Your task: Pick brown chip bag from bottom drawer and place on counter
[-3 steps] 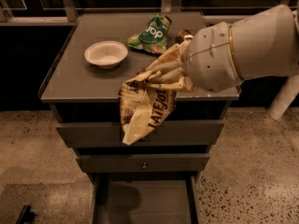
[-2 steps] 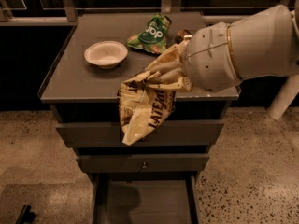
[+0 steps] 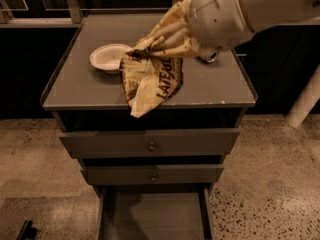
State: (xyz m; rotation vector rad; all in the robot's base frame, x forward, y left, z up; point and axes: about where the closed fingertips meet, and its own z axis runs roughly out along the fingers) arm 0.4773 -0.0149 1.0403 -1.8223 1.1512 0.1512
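Note:
My gripper [image 3: 161, 43] is shut on the top of the brown chip bag [image 3: 150, 81], a crinkled cream-tan and dark brown bag with dark lettering. The bag hangs over the front middle of the grey counter [image 3: 75, 84], its lower tip reaching just past the chipped front edge. The big white arm housing [image 3: 225, 11] fills the upper right and hides the back right of the counter. The bottom drawer [image 3: 155, 216] stands pulled open below, and its grey tray looks empty.
A white bowl [image 3: 109, 58] sits on the counter just left of the bag. A small shiny object [image 3: 209, 58] peeks out under the arm. Two shut grey drawers with round knobs [image 3: 151, 146] are above the open one. A white post [image 3: 305, 101] stands at the right.
The arm has lifted and moved back, carrying the bag from in front of the top drawer up over the counter. The green bag is now hidden behind the arm.

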